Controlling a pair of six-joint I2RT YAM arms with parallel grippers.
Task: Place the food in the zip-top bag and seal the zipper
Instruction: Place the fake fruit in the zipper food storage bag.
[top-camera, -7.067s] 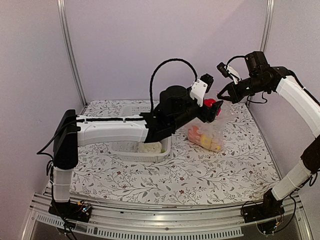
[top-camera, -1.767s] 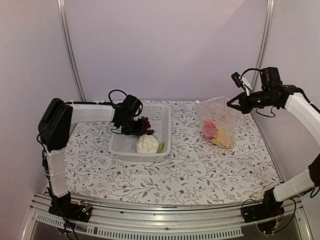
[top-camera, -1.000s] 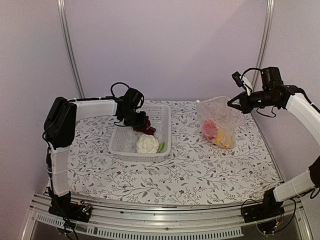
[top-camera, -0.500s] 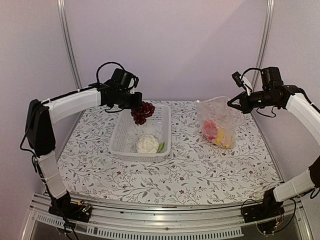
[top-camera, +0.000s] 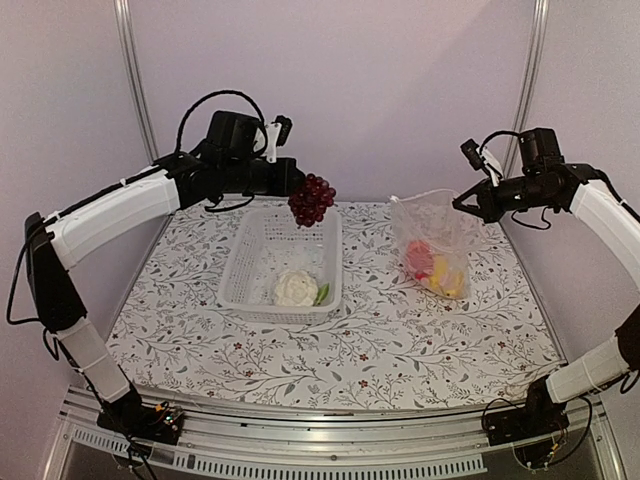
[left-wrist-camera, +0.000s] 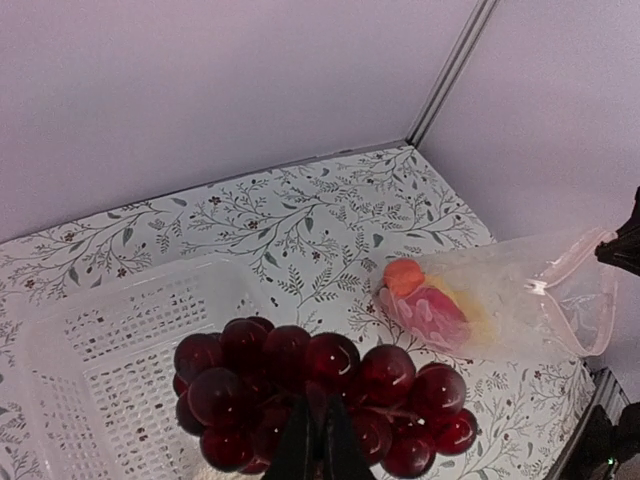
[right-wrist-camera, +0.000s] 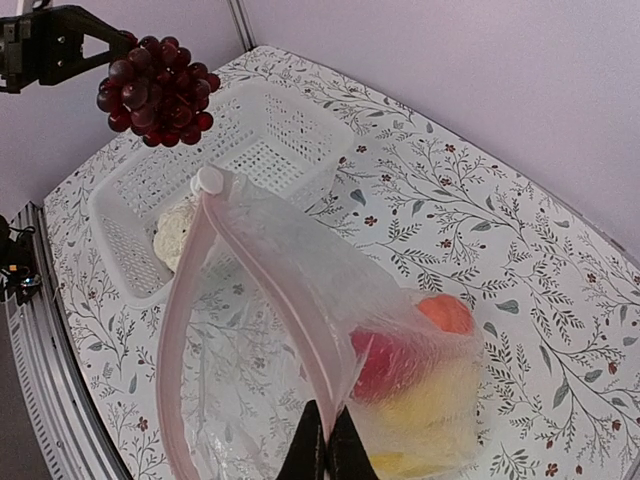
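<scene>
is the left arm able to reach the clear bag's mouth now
Probably yes: the right tool holds the clear plastic bag open, and nothing stands between its mouth and the dark red grape bunch in the left tool.

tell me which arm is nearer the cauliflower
Left. The left fingers hold the grapes above the near end of the basket, which holds the cauliflower. The right fingers pinch the bag, farther off to the side.

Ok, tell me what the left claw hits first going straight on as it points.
The left claw, past the grapes it grips, probably meets the table top toward the back wall; depth is unclear.
</scene>
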